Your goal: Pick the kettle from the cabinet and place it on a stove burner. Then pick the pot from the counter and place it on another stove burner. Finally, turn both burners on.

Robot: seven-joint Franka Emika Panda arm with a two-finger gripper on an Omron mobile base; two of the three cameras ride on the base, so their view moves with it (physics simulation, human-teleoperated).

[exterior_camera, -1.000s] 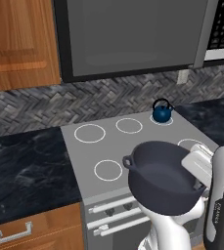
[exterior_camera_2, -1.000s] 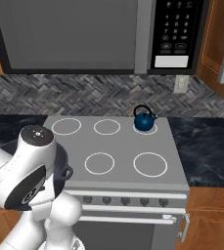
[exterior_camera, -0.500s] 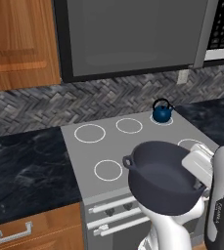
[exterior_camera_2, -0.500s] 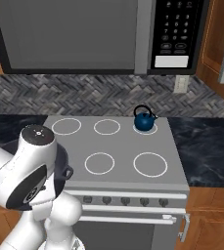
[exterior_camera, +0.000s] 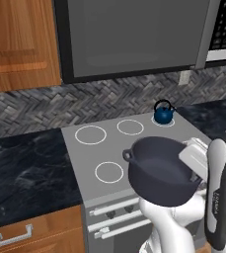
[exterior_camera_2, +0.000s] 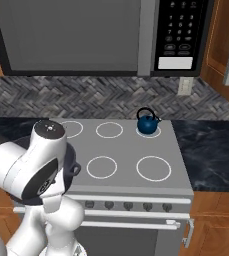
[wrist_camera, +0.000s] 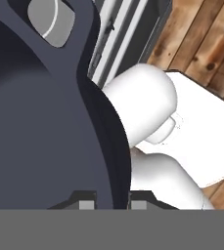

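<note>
One kettle (exterior_camera: 163, 113) already sits on the back-right burner ring of the cooktop (exterior_camera: 85, 155), so I judge the pot (exterior_camera: 160, 175) is the job in hand. My fingers (wrist_camera: 111, 202) are pinched narrow on the pot's rim, and it hangs in the air over the stove's front edge, tilted. To do this well I'd carry it flat and centre it over the front-right ring (exterior_camera_2: 153, 168), well apart from the kettle, before lowering. The pot's inside looks empty; what the kettle holds I cannot tell.
</note>
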